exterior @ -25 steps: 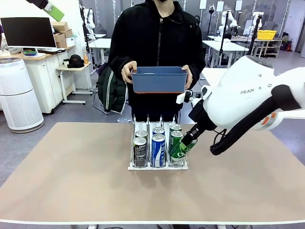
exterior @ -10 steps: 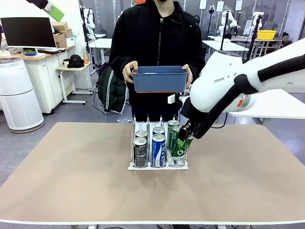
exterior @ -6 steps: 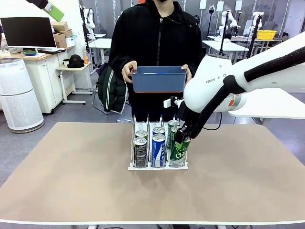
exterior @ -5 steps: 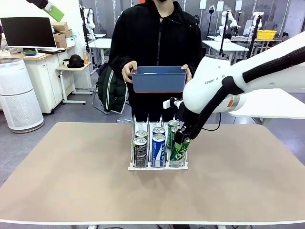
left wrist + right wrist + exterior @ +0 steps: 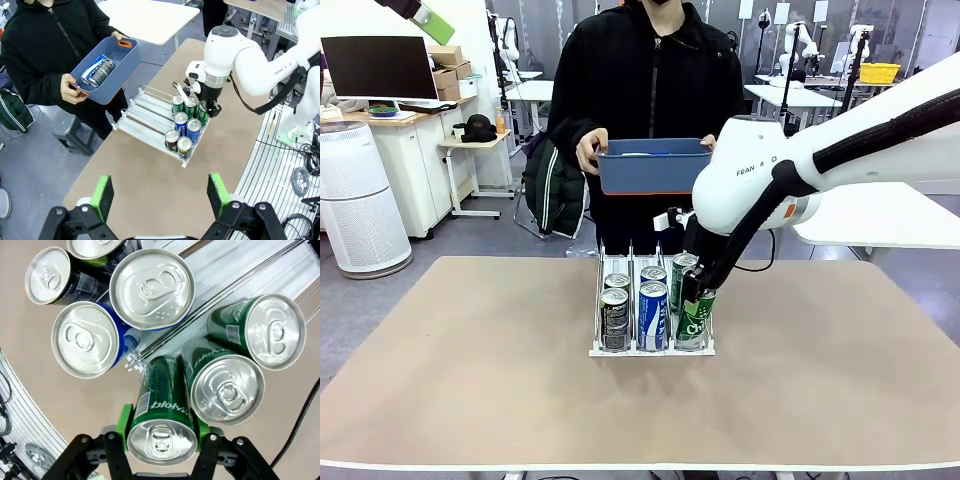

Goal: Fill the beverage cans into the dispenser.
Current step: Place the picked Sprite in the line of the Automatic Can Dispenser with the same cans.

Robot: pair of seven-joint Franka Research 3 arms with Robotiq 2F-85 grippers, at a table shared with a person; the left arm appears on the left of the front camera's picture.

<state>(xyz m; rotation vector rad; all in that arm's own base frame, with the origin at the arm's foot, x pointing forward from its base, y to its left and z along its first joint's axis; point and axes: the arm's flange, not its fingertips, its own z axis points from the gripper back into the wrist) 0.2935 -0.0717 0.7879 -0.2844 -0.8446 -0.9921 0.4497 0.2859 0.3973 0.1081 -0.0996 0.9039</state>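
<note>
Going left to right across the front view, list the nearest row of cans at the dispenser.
black can → blue can → green can, tilted and gripped by the right gripper

The beverage cans [image 5: 151,288] are finished in glossy metal with bright silver tops. The dispenser [image 5: 142,111] is formed of clear, smooth plastic. The bench [image 5: 470,380] is surfaced matt.

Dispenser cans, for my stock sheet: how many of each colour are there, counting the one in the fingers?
Green cans: 3
Blue cans: 2
Black cans: 2
Total: 7
</note>
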